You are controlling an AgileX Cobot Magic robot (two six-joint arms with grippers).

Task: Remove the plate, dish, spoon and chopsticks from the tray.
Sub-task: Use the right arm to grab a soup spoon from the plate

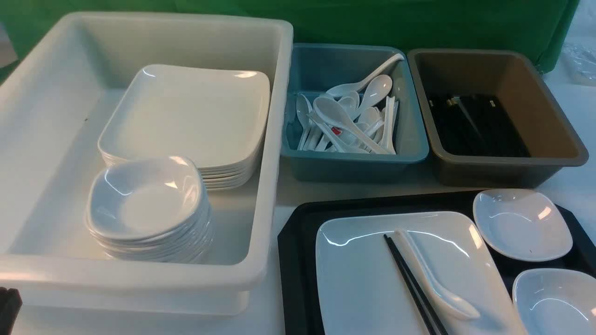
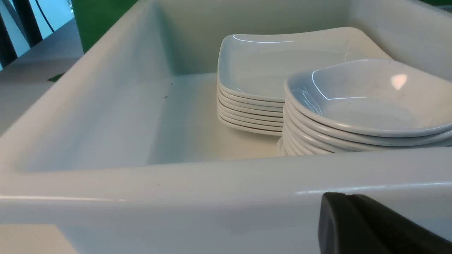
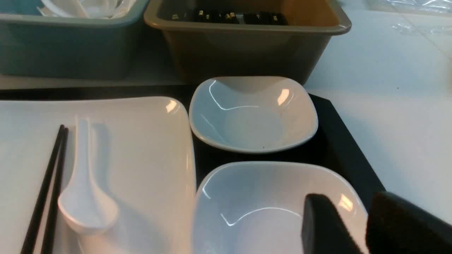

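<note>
The black tray (image 1: 291, 242) holds the white plate (image 1: 363, 274), with the chopsticks (image 1: 409, 284) and the spoon (image 1: 433, 284) lying side by side on it. Two small white dishes sit right of the plate: a far dish (image 1: 521, 223) and a near dish (image 1: 554, 302). In the right wrist view, my right gripper (image 3: 351, 199) straddles the rim of the near dish (image 3: 254, 204), one finger inside and one outside, not closed on its wall. My left gripper (image 2: 344, 194) is shut and empty, just outside the near wall of the white tub (image 2: 176, 187).
The white tub (image 1: 274, 139) holds a stack of plates (image 1: 186, 116) and a stack of small dishes (image 1: 149, 204). Behind the tray stand a blue tub (image 1: 358, 156) with several spoons and a brown tub (image 1: 507, 167) with black chopsticks. A green backdrop closes the far side.
</note>
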